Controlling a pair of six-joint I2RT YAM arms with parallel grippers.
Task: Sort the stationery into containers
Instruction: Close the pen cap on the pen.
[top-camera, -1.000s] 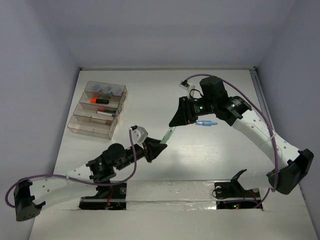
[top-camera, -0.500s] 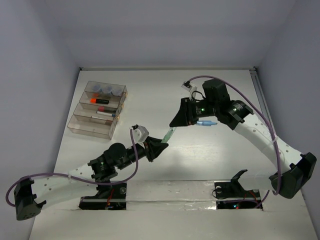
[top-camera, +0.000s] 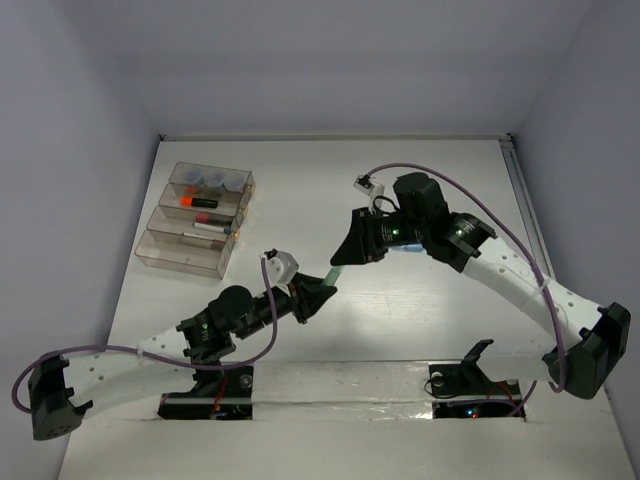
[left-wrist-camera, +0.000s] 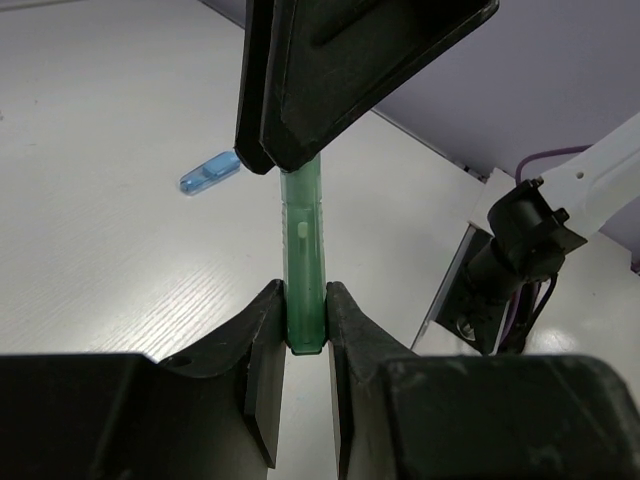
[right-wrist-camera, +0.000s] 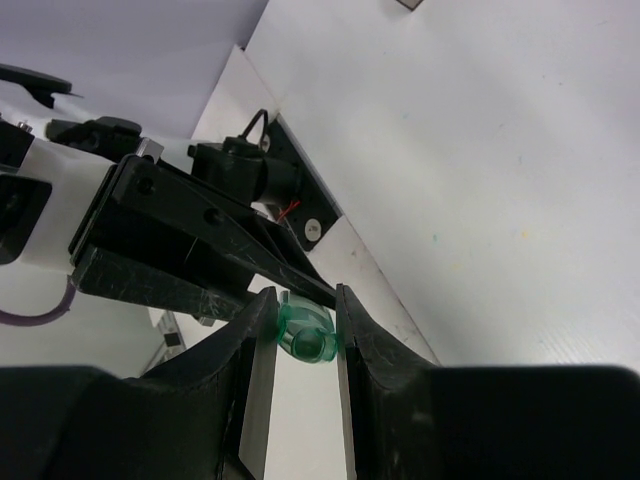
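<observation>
A handover is underway: the translucent pale green plastic marker (left-wrist-camera: 303, 240) hangs above the white tabletop (top-camera: 300, 190), one end clenched in the left claw (left-wrist-camera: 303, 297), the other in the right claw (right-wrist-camera: 303, 300). One claw must release before the clear rectangular bins (top-camera: 180, 255) can be reached. The right arm (top-camera: 500, 265) has swung leftward since earlier.
</observation>
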